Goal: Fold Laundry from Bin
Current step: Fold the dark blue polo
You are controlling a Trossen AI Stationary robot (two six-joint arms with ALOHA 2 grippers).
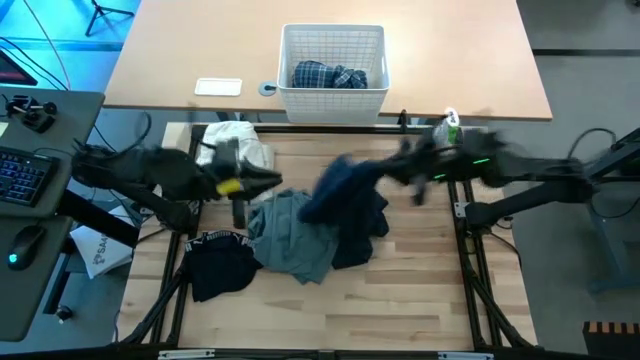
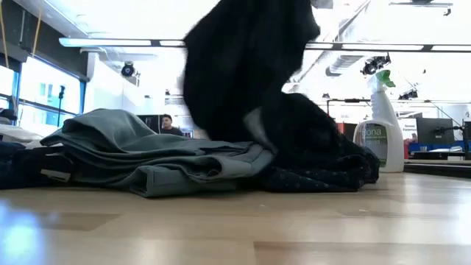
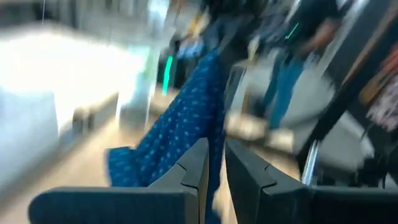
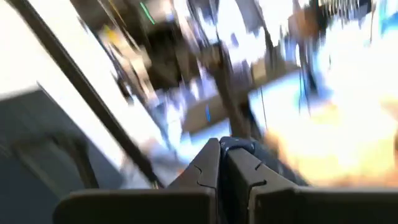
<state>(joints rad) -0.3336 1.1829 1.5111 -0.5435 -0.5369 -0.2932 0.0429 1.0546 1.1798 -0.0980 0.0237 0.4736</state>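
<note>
The navy dotted trousers point(image 1: 345, 200) lie mid-table, with one part raised in a tall dark column point(image 2: 246, 66). My right gripper point(image 1: 398, 170) is shut on that raised part. My left gripper point(image 1: 278, 180) comes in level from the left, its fingers close together point(image 3: 216, 165) at the dotted cloth point(image 3: 180, 118). The grey-green top point(image 1: 288, 232) lies crumpled under the trousers' left side. A black piece with white lettering point(image 1: 220, 262) lies near left, and a white cloth point(image 1: 240, 148) lies far left. The bin point(image 1: 333, 98) holds the plaid shirt point(image 1: 328, 76). My left gripper has dotted cloth showing in the narrow gap between its fingers point(image 3: 214, 193). Which edge or how many layers it has I cannot tell. The fingers point level from the table's left. The cloth runs up and away toward the other arm. My right gripper pinches a bunch of the trousers' cloth point(image 4: 239, 146) at its fingertips, coming level from the table's right. The held part is lifted clear. The rest hangs down slack onto the pile point(image 2: 316, 165) on the table.
A spray bottle point(image 1: 450, 128) stands at the far right of the worktop point(image 2: 383, 125). Behind the bin's table edge lie a white card point(image 1: 218, 87) and a small blue disc point(image 1: 267, 89). The near edge of the wooden top point(image 1: 330, 310) is bare. A person point(image 2: 169, 124) sits far off.
</note>
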